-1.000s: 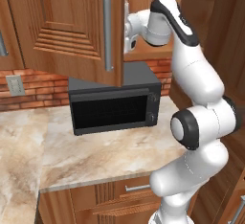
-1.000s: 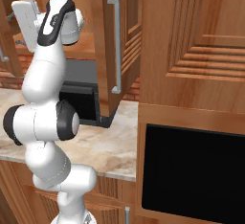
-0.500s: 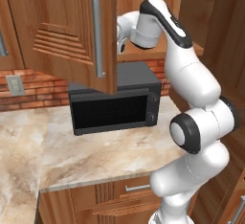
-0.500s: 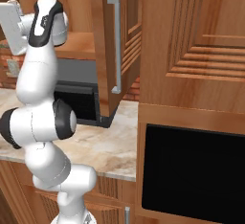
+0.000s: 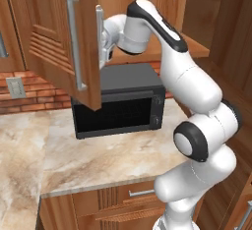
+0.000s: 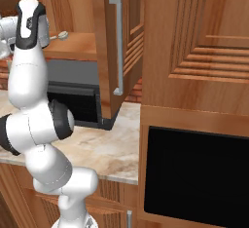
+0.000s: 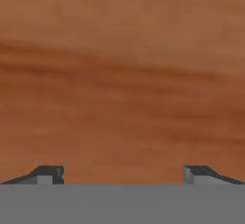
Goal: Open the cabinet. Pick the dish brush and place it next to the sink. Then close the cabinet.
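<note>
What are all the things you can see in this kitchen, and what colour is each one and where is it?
cabinet: one, brown wood with silver bar handles, on the wall above the counter, left door swung open.
dish brush: one, pale beige, on the shelf inside the cabinet.
microwave: one, black, on the counter under the cabinet.
counter: one, beige marble, along the brick wall.
brick wall: one, red-brown, behind the counter.
wall outlet: one, grey, on the brick wall.
oven: one, black, built into the tall wooden unit at the right.
arm: one, white with dark joints.
gripper: one, dark tips apart, facing wood.
</note>
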